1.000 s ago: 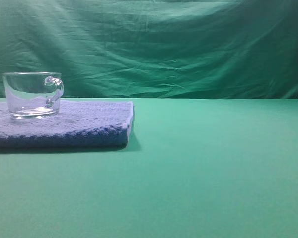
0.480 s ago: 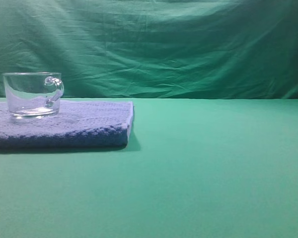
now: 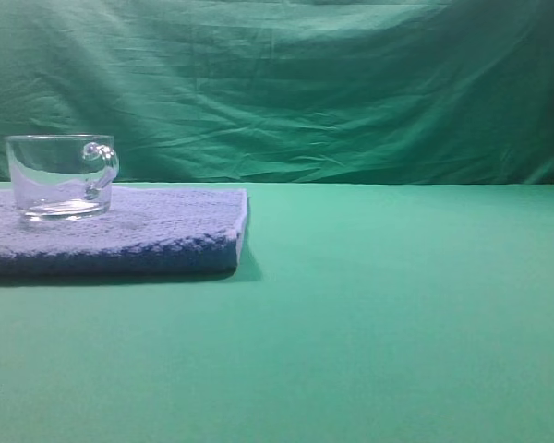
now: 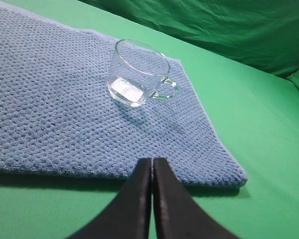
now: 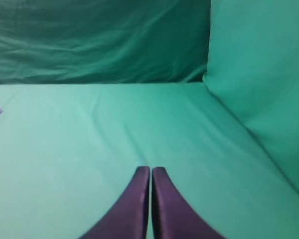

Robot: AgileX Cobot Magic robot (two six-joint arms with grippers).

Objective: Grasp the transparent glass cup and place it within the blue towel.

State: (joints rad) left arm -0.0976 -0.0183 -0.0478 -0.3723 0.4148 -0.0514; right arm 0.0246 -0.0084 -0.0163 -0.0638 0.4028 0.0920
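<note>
Evidently, by how things lie, the placing looks done.
Cup: the transparent glass cup (image 3: pixel 61 175) stands upright on the blue towel (image 3: pixel 148 231), toward its far left part in the high view, handle to the right.
Cup contents: looks empty in the left wrist view; pale reflections in the base make this hard to confirm.
Left gripper (image 4: pixel 152 172): clenched, jaws together, holding nothing, hanging near the towel's near edge and well apart from the cup.
Right gripper (image 5: pixel 150 179): clenched on nothing, over bare green cloth (image 5: pixel 114 124) far to the right.
Left to do: nothing apparent; arms seem already clear.
Cut off: the towel's left edge runs out of both views.
Hidden: neither arm shows in the high view.
</note>
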